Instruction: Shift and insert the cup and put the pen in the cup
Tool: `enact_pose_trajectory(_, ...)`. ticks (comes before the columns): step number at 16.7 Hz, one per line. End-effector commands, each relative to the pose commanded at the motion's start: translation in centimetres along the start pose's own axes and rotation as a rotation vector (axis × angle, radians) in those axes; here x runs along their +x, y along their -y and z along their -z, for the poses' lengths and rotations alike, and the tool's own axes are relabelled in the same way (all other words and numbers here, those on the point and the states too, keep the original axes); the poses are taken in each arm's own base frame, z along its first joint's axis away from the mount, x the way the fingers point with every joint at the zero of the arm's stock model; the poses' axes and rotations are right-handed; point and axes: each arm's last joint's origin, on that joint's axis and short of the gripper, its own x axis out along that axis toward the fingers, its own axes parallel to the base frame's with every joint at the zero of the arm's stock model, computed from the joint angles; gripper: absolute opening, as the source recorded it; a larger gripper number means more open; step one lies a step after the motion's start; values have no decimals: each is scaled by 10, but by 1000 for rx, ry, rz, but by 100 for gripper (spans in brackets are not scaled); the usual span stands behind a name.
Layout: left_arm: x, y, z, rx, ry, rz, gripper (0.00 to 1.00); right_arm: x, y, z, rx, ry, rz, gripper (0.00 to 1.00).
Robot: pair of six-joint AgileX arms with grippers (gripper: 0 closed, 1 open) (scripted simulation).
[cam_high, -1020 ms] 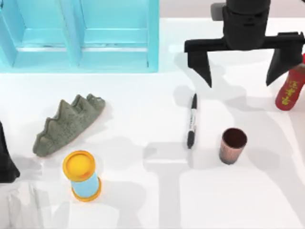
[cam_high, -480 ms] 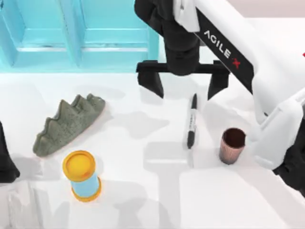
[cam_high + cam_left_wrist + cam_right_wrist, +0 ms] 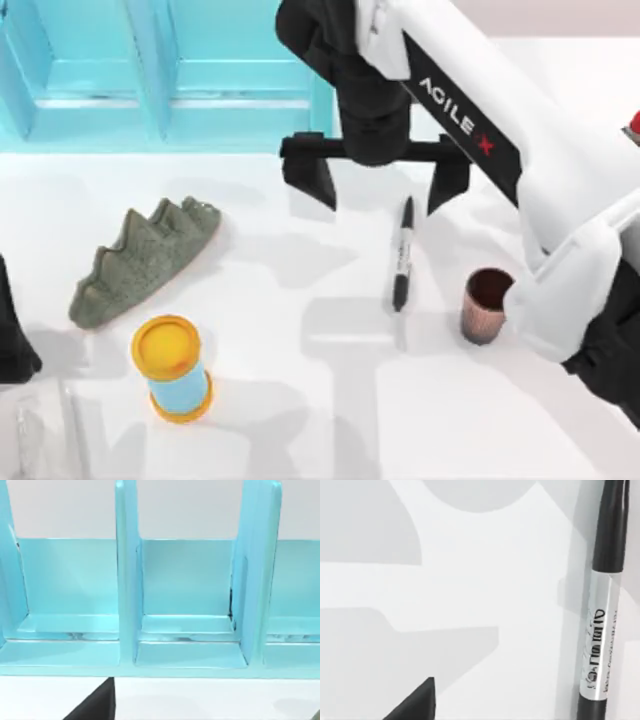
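The black pen [image 3: 402, 254] with a white label band lies flat on the white table, right of centre; the right wrist view shows its band and cap [image 3: 599, 625]. To its right stands the copper-brown cup [image 3: 486, 304], upright, dark inside. My right gripper [image 3: 378, 184] hovers open above the pen's far end, one finger [image 3: 310, 178] left of the pen and the other just right of it. The right arm reaches in from the right, partly covering the cup's right side. My left gripper [image 3: 12, 340] sits parked at the left edge.
A light-blue shelf unit [image 3: 165, 75] with compartments [image 3: 185, 605] spans the back left. A grey-green spiked object [image 3: 140, 260] lies at the left. A blue cylinder with a yellow top [image 3: 172, 368] stands near the front left.
My right arm has swung from the back right corner leftward across the table; its open gripper now hangs over the pen's far end. Pen and cup have not moved.
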Motion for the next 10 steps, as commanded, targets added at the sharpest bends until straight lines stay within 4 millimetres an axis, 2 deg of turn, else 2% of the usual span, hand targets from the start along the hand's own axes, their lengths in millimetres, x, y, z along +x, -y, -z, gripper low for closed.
enact_pose_trajectory(4,0,0,0,0,0,0,100,21,-3,-1,-9,-48,57,100)
enact_pose_trajectory(10,0,0,0,0,0,0,100,38,-5,-4,-9,-51,64,100)
